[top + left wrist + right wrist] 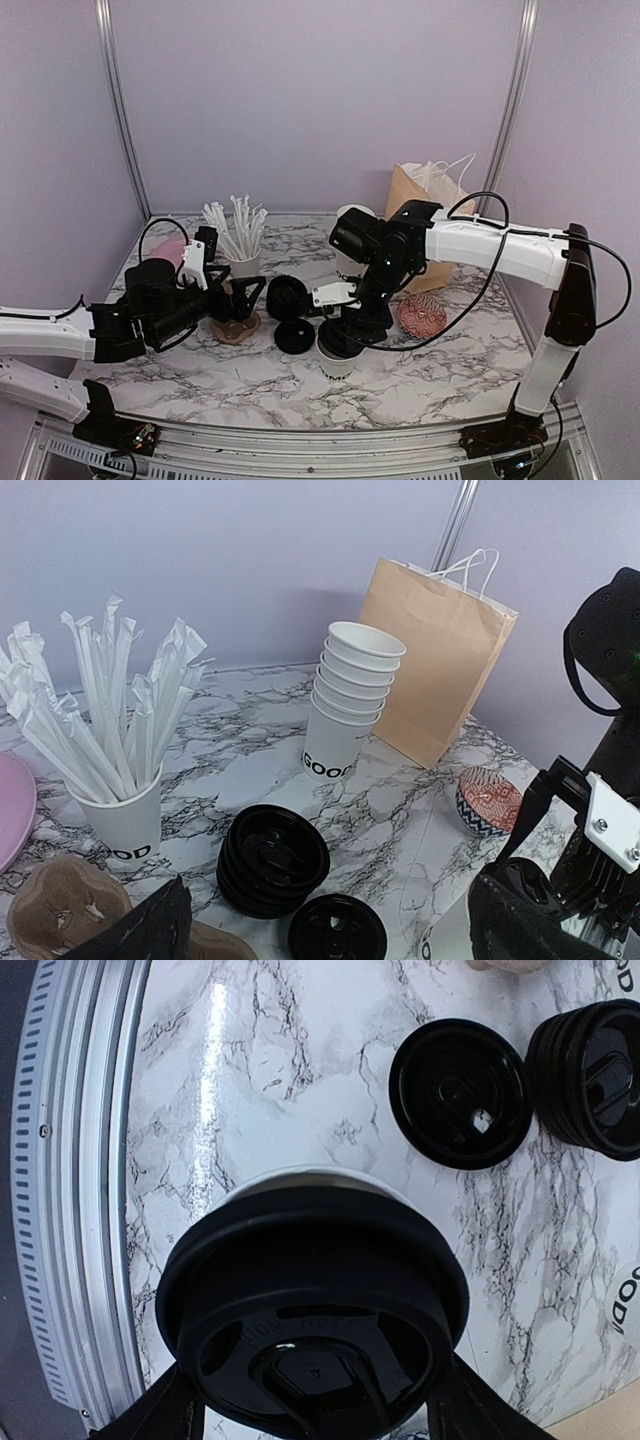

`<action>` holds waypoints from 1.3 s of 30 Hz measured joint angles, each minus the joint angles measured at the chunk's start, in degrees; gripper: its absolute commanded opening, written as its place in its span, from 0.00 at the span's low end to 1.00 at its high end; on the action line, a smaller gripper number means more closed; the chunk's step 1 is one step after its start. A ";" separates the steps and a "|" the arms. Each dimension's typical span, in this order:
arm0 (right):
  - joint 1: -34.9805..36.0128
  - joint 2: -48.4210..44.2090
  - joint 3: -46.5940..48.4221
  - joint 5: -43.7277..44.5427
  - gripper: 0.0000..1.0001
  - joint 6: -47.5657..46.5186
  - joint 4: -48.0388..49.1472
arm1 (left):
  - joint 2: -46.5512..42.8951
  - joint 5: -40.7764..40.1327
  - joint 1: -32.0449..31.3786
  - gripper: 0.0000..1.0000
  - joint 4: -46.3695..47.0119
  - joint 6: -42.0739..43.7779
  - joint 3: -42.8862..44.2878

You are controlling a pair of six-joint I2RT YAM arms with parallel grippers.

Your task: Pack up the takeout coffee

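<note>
I'm counting 1 lidded coffee cup at 6 o'clock on the table, 1 brown bag at 1 o'clock, 1 stack of lidless cups, 1 cup of straws at 11 o'clock, 1 stack of black lids, 1 loose lid, 1 patterned bowl and 1 pink plate.

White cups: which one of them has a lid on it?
The front cup alone wears a black lid. The stacked cups further back are lidless, and the straw cup is open-topped too.
</note>
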 measured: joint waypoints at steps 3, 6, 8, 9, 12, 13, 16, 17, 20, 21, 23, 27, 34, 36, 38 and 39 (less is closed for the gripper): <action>0.44 0.24 0.13 0.02 0.72 0.07 0.07 | 0.61 0.00 0.00 0.98 0.00 -0.26 -0.04; 0.66 0.33 0.13 0.15 0.80 0.17 0.07 | 1.05 -0.07 0.00 0.97 -0.02 -1.22 -0.35; 0.68 0.31 0.13 0.17 0.83 0.09 0.04 | 1.53 -0.04 0.00 0.96 -0.02 -2.38 -0.39; 0.68 0.31 0.13 0.17 0.87 0.11 0.00 | 1.75 -0.04 0.02 0.95 -0.02 -2.89 -0.39; 0.70 -0.02 0.13 0.15 0.94 0.24 0.00 | 3.08 0.48 0.02 0.93 -0.17 -5.29 -0.33; 0.70 -0.33 0.13 0.11 0.95 0.15 0.00 | 3.80 0.94 0.00 0.91 -0.50 -6.23 -0.15; 0.68 -1.99 0.13 0.11 0.94 0.20 0.00 | 6.34 3.02 0.00 0.87 -1.60 -9.42 0.63; 0.57 -2.95 0.11 -0.02 0.94 0.24 0.00 | 7.21 3.67 0.00 0.86 -2.05 -10.64 1.14; -0.79 -6.40 -0.20 -1.46 0.87 0.76 0.59 | 10.54 7.02 -0.07 0.84 -3.34 -15.39 3.45; -1.81 -7.87 -0.79 -2.56 0.84 1.44 1.40 | 11.85 8.35 -0.17 0.84 -3.58 -17.07 4.50; -5.33 -11.67 -3.41 -5.70 0.77 3.78 4.22 | 14.36 10.97 -0.59 0.81 -3.89 -20.26 6.51; -16.26 -14.99 -9.57 -12.09 0.66 7.65 8.85 | 19.82 16.50 -1.44 0.76 -4.09 -26.40 10.64; -24.44 -12.81 -20.76 -23.89 0.58 12.13 11.67 | 24.76 21.57 -1.81 0.67 -4.63 -32.85 12.48; -24.44 -12.09 -22.14 -26.21 0.56 12.68 11.96 | 25.27 22.67 -1.95 0.64 -4.74 -33.86 12.50; -24.44 -11.39 -22.82 -28.33 0.54 13.22 12.50 | 25.75 23.61 -2.21 0.62 -4.81 -34.53 12.72; -24.44 -10.91 -22.88 -29.35 0.53 13.49 12.85 | 25.97 24.00 -2.27 0.62 -4.81 -34.84 12.83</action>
